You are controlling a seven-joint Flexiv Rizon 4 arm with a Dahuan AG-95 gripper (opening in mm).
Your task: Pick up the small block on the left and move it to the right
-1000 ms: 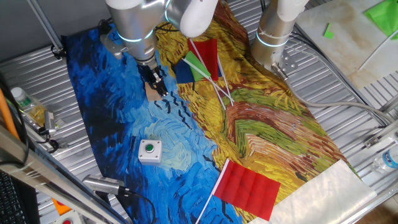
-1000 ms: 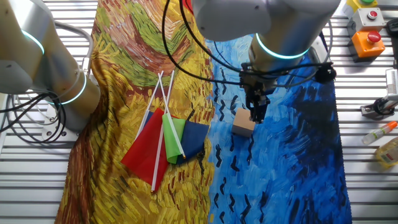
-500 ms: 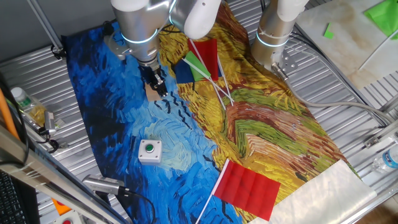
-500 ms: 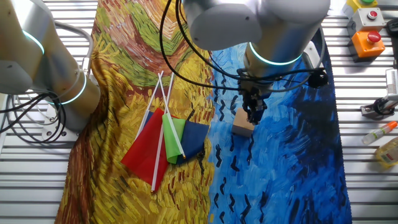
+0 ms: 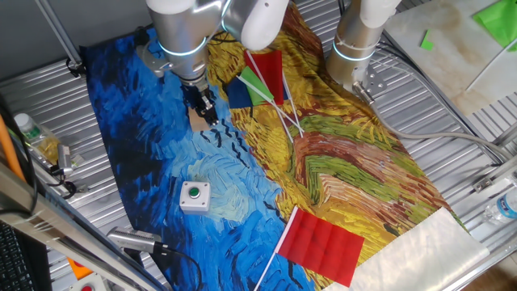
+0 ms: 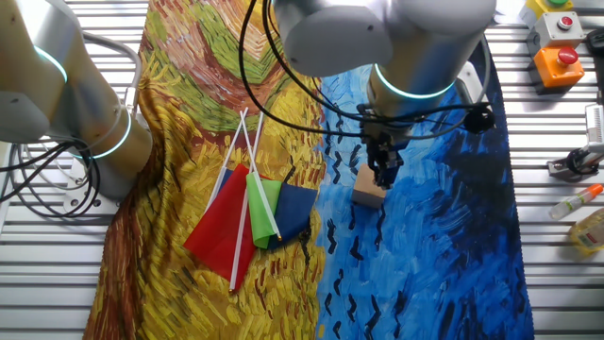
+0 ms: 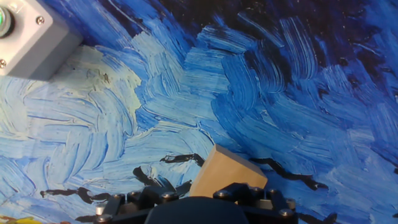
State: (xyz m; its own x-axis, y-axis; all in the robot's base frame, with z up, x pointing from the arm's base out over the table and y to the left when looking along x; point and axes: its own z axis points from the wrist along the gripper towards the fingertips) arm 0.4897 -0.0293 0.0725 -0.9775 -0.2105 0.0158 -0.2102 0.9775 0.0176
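Note:
The small block [image 5: 195, 122] is a tan wooden cube that rests on the blue part of the painted cloth; it also shows in the other fixed view [image 6: 370, 188] and at the bottom of the hand view [image 7: 227, 173]. My gripper [image 5: 203, 110] points down right at the block, with its dark fingers above the block, not touching it; in the other fixed view the gripper [image 6: 382, 171] covers the block's top edge. The fingertips are hidden in the hand view, so the jaw opening is unclear.
A white box with a green button [image 5: 195, 195] lies nearer the front on the blue cloth, and shows at the hand view's top left [image 7: 28, 37]. Small flags [image 5: 260, 79] lie to the right on the yellow cloth. A red flag [image 5: 321, 243] lies at the front. A second arm's base [image 5: 355, 48] stands behind.
The arm has shifted slightly sideways above the block. The block has stayed where it was on the cloth.

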